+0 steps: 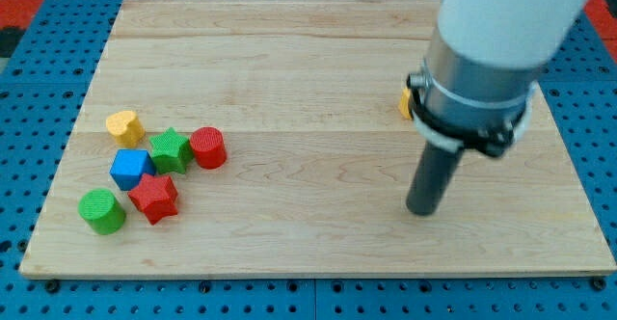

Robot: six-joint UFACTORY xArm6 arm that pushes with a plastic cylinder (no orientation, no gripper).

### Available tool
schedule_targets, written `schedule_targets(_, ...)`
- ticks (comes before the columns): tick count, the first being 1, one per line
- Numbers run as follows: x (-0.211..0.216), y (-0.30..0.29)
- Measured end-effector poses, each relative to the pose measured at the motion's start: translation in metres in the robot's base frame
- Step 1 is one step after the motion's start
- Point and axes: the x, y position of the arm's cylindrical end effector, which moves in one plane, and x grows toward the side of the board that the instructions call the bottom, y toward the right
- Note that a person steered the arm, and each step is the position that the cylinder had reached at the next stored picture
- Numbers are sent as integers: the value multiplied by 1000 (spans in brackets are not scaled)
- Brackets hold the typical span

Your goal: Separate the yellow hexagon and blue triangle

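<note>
My tip [422, 210] rests on the wooden board [308, 60] in the right half of the view. A yellow block [406, 101] peeks out at the left side of the arm's body, above the tip. Most of it is hidden, so I cannot make out its shape. No blue triangle shows; the arm covers the board to the right of the yellow block. The tip stands apart from the yellow block, lower in the view.
A cluster lies at the view's left: a yellow heart [123, 125], a green star [171, 150], a red cylinder [207, 147], a blue cube [130, 168], a red star [154, 198] and a green cylinder [101, 211].
</note>
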Motion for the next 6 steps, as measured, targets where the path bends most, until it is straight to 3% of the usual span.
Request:
schedule_targets(3, -146, 65)
schedule_targets(4, -170, 46)
schedule_targets(5, -136, 26)
schedule_targets(6, -101, 47)
